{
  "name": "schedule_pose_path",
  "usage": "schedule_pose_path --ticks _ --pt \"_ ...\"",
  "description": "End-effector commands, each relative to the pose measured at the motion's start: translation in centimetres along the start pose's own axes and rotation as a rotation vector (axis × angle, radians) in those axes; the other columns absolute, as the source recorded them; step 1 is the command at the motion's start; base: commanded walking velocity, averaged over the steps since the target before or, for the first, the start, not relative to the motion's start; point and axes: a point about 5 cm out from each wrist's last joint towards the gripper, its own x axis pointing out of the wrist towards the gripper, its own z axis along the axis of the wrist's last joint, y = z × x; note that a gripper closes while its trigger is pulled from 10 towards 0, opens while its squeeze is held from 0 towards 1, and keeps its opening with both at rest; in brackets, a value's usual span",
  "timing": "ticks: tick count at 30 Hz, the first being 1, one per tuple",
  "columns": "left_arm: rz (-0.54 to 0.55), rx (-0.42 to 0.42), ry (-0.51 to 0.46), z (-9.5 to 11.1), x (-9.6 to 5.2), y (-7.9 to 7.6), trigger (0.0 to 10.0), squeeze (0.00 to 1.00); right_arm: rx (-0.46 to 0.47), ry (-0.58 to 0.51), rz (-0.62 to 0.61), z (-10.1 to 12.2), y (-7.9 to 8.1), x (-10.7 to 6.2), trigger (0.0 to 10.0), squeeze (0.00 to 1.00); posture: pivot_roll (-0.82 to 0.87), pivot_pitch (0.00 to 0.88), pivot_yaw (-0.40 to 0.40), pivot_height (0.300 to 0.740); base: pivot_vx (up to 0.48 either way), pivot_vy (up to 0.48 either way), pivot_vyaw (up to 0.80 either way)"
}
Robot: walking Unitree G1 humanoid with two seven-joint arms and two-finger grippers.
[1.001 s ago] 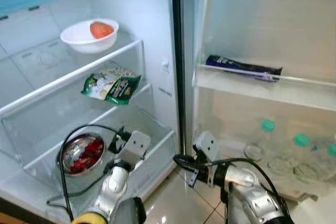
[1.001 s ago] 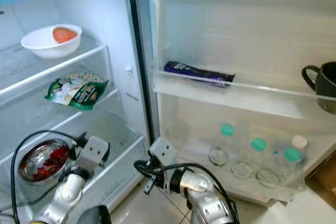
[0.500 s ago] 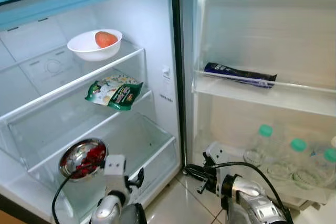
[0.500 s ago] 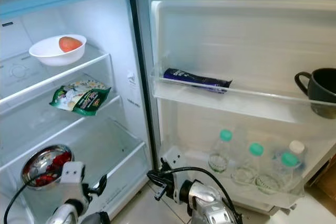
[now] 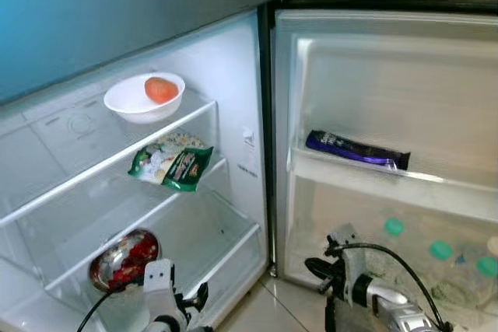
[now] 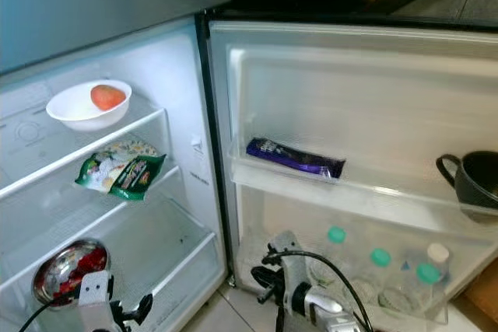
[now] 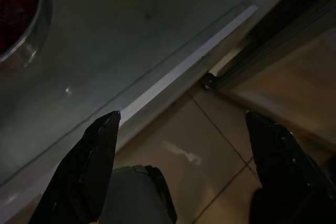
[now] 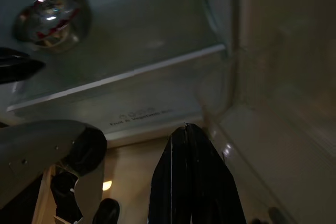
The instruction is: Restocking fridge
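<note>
White light fills the open fridge [image 5: 233, 114], and I see its shelves part stocked. On the top glass shelf [image 5: 117, 157], at about ten o'clock from where I look, sits a white bowl [image 5: 142, 99] with an orange-red fruit [image 5: 161, 89] in it. One shelf down lies a green and white snack packet [image 5: 171, 162], tilted over the shelf's front edge. On the lowest shelf, at about eight o'clock, stands a metal bowl [image 5: 123, 259] of red pieces.

The door [image 6: 366, 114] swings open at three o'clock. Its upper rack holds a dark purple packet [image 5: 355, 150] lying flat, and a dark mug [image 6: 473, 184] further along the same rack. The bottom rack carries several clear bottles [image 6: 334, 258] with green caps and one with a white cap.

Low down at six o'clock, the left end effector [image 7: 181, 124] hangs over the tiled floor [image 7: 210, 150] just outside the lowest shelf's front edge, its fingers [image 7: 94, 156] spread well apart and holding nothing. The right end effector [image 8: 193, 166] points towards the fridge's bottom corner by the door, fingers pressed together, empty.
</note>
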Motion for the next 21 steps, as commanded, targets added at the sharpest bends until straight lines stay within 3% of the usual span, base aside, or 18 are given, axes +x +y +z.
schedule_pose_path --ticks 1,9,17,21 --pt "0.021 -0.020 0.011 -0.1 -0.3 0.8 10.0 0.00 -0.004 0.022 -0.020 -0.4 -0.2 -0.2 10.0 0.00 -0.10 0.000 0.043 0.615 0.000 0.000 0.00" --pt "0.028 -0.032 0.016 -0.2 -0.4 0.9 10.0 0.00 0.003 0.051 -0.047 -1.0 -0.4 -0.4 10.0 0.00 -0.10 0.000 0.037 0.615 0.000 0.000 0.00" --pt "0.043 -0.069 0.153 -3.1 -1.7 1.6 10.0 0.00 0.217 0.255 -0.269 -8.0 -1.0 -4.6 10.0 0.00 -0.10 0.000 0.035 0.635 0.000 0.000 0.00" --pt "0.055 -0.080 0.176 -3.7 -2.1 1.7 10.0 0.00 0.252 0.283 -0.302 -9.0 -0.8 -5.2 10.0 0.00 -0.10 0.000 0.035 0.644 0.000 0.000 0.00"
